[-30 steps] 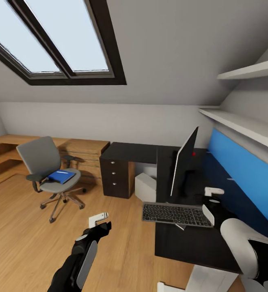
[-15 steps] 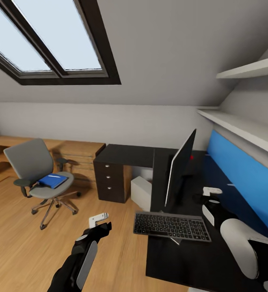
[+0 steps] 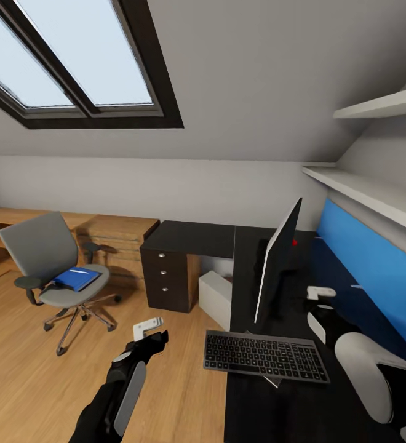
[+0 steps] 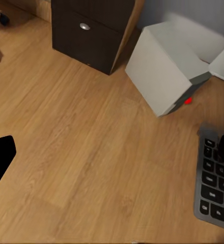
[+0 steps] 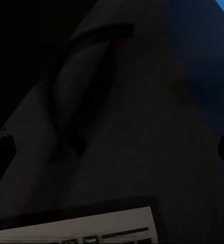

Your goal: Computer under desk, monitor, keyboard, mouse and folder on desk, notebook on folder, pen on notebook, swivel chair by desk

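Note:
The grey swivel chair (image 3: 43, 249) stands on the floor at the left, apart from the black desk (image 3: 194, 237). The blue folder (image 3: 75, 279) lies on its seat with the white pen (image 3: 78, 271) on top. On the desk the monitor (image 3: 280, 258) stands upright. The keyboard (image 3: 264, 357) (image 4: 214, 188) lies in front of it, overhanging the desk's left edge. The computer (image 3: 217, 294) (image 4: 165, 66) sits under the desk. My left gripper (image 3: 147, 327) hangs open over the floor. My right gripper (image 3: 321, 294) is open above the desk, right of the monitor. Mouse and notebook are out of view.
A dark three-drawer unit (image 3: 169, 277) (image 4: 91, 28) carries the desk's left end. Low light-wood cabinets (image 3: 114, 231) run along the back wall behind the chair. A blue wall panel (image 3: 375, 271) and white shelves (image 3: 369, 194) line the right wall. Wood floor (image 3: 24, 375) lies between chair and desk.
The whole picture has shifted because the camera moved: the chair sits further left and the desk looks nearer. Both grippers keep their places in the view. Nothing was handled.

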### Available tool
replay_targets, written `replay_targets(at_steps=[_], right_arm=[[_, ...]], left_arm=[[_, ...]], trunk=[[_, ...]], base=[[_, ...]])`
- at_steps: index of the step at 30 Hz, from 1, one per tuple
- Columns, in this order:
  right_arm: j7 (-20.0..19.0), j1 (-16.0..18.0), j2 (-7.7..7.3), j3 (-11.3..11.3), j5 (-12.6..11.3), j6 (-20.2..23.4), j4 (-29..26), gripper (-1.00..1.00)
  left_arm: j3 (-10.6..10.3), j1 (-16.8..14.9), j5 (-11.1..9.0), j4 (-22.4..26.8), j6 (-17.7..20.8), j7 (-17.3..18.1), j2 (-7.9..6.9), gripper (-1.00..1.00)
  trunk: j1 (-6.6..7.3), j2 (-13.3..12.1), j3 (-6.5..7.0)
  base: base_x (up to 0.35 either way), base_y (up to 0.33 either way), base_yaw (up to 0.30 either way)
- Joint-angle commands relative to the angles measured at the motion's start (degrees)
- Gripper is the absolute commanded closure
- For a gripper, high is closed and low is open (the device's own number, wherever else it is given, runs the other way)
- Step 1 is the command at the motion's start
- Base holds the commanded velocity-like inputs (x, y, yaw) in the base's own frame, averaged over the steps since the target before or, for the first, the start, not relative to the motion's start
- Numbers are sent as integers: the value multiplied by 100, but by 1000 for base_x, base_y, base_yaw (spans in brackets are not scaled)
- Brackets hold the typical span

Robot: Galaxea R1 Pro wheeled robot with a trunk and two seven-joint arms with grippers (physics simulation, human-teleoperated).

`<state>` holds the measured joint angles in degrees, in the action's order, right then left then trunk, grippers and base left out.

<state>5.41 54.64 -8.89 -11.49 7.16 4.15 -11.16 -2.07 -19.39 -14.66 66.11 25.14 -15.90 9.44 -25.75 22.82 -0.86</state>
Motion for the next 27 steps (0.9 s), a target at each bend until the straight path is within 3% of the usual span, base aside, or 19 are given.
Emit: replay_targets(at_steps=[1,8,27], right_arm=[[4,3,-1,-36,59,48,-4,-100],[4,3,-43,-46,47,127,20,-100],[-2,3,-43,-63,24,416,19,-100]], left_arm=[[-10,-3,-66,66,21,-53,-1,-100],[9,-3,-70,382,49,-53,-3,-100],[45,-6,-55,522,42,-53,-29,-100]], trunk=[[-3,10,-9],[-157,290,-135],[-575,1052,-476]], base=[[8,0,0],[3,0,0],[0,0,0]])
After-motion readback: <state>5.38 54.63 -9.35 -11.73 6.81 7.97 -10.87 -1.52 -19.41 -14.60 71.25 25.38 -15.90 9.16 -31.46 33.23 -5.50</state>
